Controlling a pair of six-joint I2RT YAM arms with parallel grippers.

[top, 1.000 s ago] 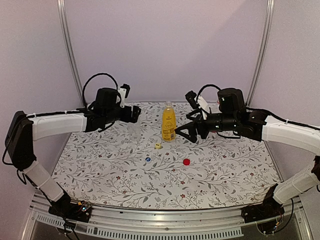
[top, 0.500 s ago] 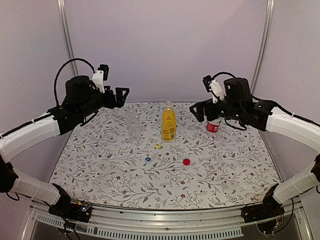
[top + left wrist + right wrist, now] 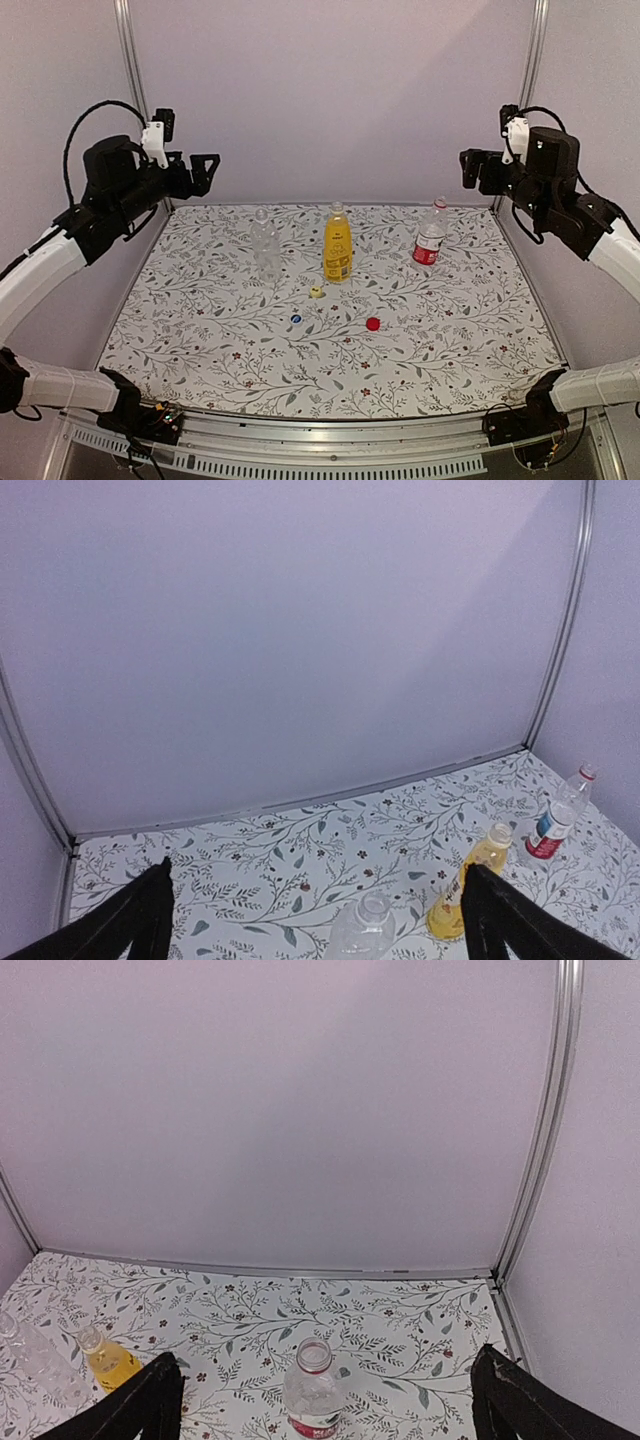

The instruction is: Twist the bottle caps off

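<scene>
Three bottles stand uncapped in a row at the back of the table: a clear one [image 3: 266, 245], a yellow-orange one [image 3: 337, 245] and a red-labelled one [image 3: 430, 235]. In front of them lie the bottle caps: yellow [image 3: 316, 292], blue [image 3: 296, 319] and red [image 3: 373, 323]. My left gripper [image 3: 207, 168] hangs open, high above the back left. My right gripper [image 3: 468, 168] hangs open, high at the back right. The left wrist view looks down on the clear bottle [image 3: 363, 930] and the yellow bottle [image 3: 468, 895]. The right wrist view shows the red-labelled bottle [image 3: 314, 1395] far below open jaws.
The flower-patterned table top [image 3: 450, 330] is walled by lilac panels on three sides. Metal corner posts [image 3: 135, 90] stand at the back left and back right. Both arm bases sit at the near edge.
Both arms have lifted and swung outward from the bottles, the left to the far left and the right to the far right. The red-labelled bottle now stands in plain view.
</scene>
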